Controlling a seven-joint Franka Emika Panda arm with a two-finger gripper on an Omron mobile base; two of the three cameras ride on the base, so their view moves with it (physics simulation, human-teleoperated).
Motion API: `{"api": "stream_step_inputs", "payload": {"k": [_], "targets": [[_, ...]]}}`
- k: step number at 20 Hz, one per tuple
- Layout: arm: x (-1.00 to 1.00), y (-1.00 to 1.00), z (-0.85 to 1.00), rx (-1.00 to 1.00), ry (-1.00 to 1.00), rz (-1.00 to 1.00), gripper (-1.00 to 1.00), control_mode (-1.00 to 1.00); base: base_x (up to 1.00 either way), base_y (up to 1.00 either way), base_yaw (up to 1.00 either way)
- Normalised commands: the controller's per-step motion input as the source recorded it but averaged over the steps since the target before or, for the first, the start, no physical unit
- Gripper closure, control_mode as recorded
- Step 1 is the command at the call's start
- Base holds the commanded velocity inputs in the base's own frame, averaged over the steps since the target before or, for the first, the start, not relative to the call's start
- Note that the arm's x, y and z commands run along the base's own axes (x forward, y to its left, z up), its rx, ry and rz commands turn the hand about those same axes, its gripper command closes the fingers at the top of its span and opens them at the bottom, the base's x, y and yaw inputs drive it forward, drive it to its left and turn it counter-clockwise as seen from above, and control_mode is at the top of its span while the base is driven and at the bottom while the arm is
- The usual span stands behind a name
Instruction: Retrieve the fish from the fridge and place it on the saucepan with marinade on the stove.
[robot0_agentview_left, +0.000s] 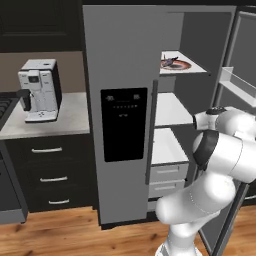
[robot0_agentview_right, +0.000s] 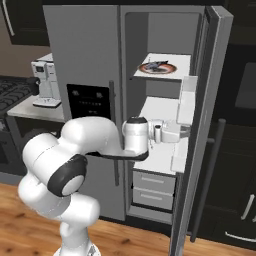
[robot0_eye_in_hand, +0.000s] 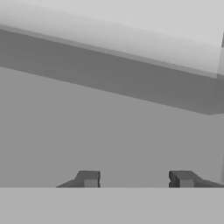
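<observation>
Fish (robot0_agentview_left: 170, 62): small, slender, dark grey; lies on a round red-rimmed plate (robot0_agentview_left: 183, 66) near the front edge of the top shelf (robot0_agentview_left: 196, 68) inside the open fridge (robot0_agentview_left: 120, 45). Judged light, fairly stiff, probably slick; best pinched across the narrow mid-body, from the front and slightly above, so the plate rim is not struck.

Plate: loose under the fish; may slide or lift with it.

Shelves below: two white shelves, then two drawers (robot0_agentview_left: 168, 173).

Tool (robot0_eye_in_hand: 137, 179): fingertips stand partly apart with nothing between them, facing a plain grey panel. In the right base view the hand (robot0_agentview_right: 167, 132) sits at middle-shelf height, close against the open right door (robot0_agentview_right: 210, 100) and its bin (robot0_agentview_right: 188, 100), well below the fish.

In the way: the top shelf's front edge above the hand; the door bin beside it.

Beyond: coffee machine (robot0_agentview_left: 40, 90) on the surface (robot0_agentview_left: 75, 117) left of the fridge; stove (robot0_agentview_left: 7, 107) grate at its far left edge.
</observation>
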Motion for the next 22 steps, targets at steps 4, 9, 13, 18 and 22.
{"api": "stream_step_inputs", "payload": {"k": [4,9,13,18,22], "targets": [[-0.08,-0.15,0.03,0.03,0.00,0.00,-1.00,-1.00,0.00,0.00,0.00],[-0.34,0.53,0.26,0.00,0.00,0.00,-1.00,-1.00,0.00,0.00,0.00],[-0.38,0.97,0.40,-0.01,0.00,0.03,-1.00,-1.00,0.00,0.00,0.00],[-0.35,1.00,0.55,0.00,0.08,0.03,-1.00,-1.00,0.00,0.00,0.00],[-0.45,0.95,0.83,0.04,0.24,0.09,-1.00,-1.00,0.00,0.00,0.00]]}}
